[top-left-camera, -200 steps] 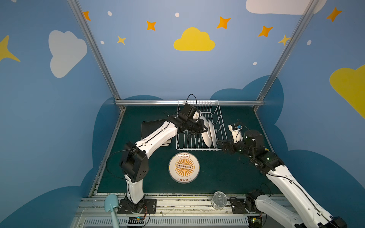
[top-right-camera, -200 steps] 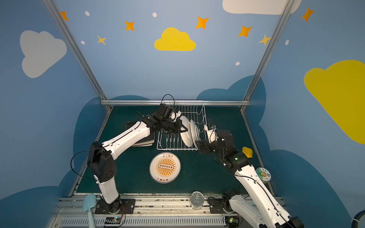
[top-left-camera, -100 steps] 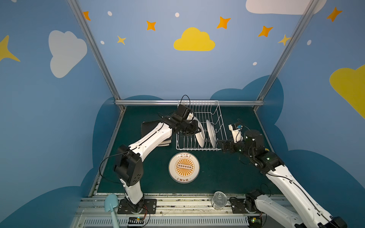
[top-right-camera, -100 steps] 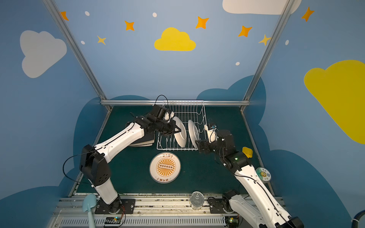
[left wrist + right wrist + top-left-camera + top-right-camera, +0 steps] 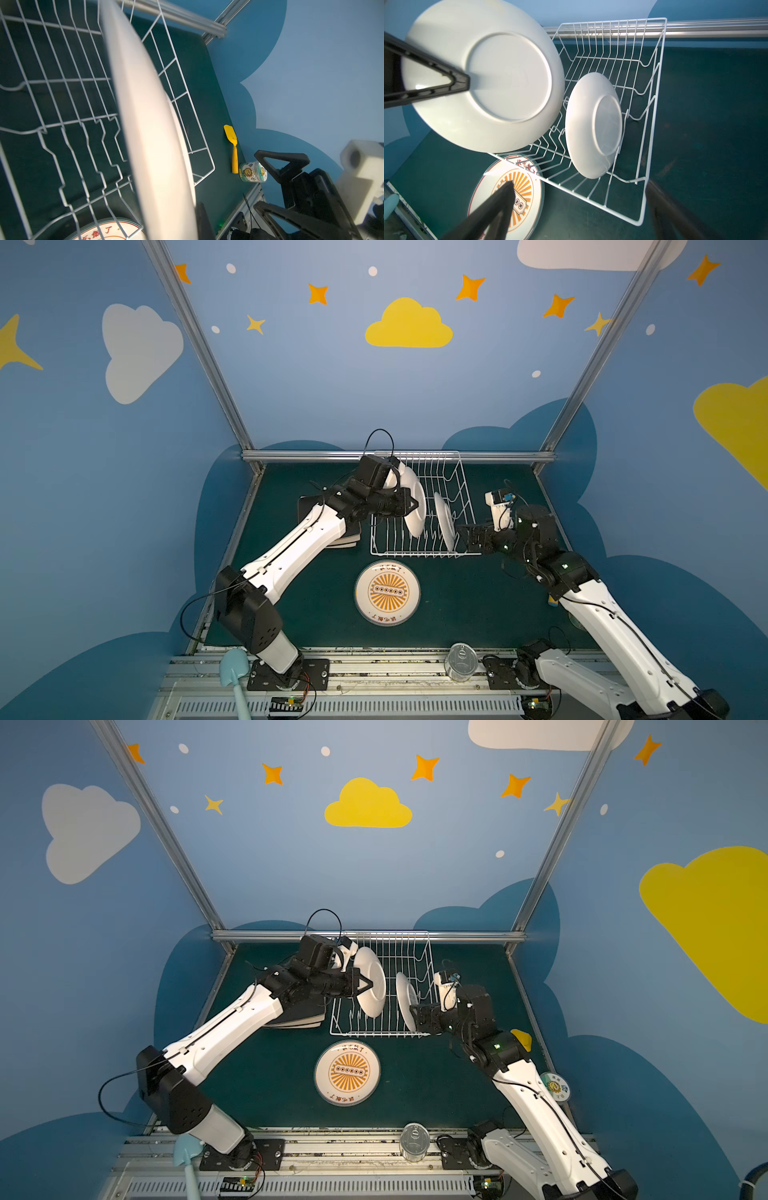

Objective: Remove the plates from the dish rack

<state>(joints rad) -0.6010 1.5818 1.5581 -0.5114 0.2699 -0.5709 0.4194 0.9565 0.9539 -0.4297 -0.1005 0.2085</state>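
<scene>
The white wire dish rack (image 5: 465, 489) (image 5: 428, 961) (image 5: 654, 104) stands at the back of the table. My left gripper (image 5: 411, 506) (image 5: 368, 984) is shut on a round white plate (image 5: 415, 510) (image 5: 508, 79) (image 5: 149, 124), held on edge above the rack's left part. A second white plate (image 5: 444, 520) (image 5: 591, 124) stands between the prongs. A sunburst plate (image 5: 387, 593) (image 5: 525, 191) lies flat in front of the rack. Square plates (image 5: 345, 538) are stacked left of it, mostly hidden under my left arm. My right gripper (image 5: 463, 537) (image 5: 579, 184) is open at the rack's front right corner, holding nothing.
A yellow scoop (image 5: 233, 145) (image 5: 521, 1038) and a printed jar (image 5: 252, 172) (image 5: 557, 1085) sit by the right wall. A metal can (image 5: 459, 659) and a pale blue scoop (image 5: 235, 668) rest on the front rail. The rear frame bar (image 5: 311, 455) runs just behind the rack.
My left gripper has carried the white plate up and to the left, away from the plate still in the rack. The right arm has moved slightly toward the back.
</scene>
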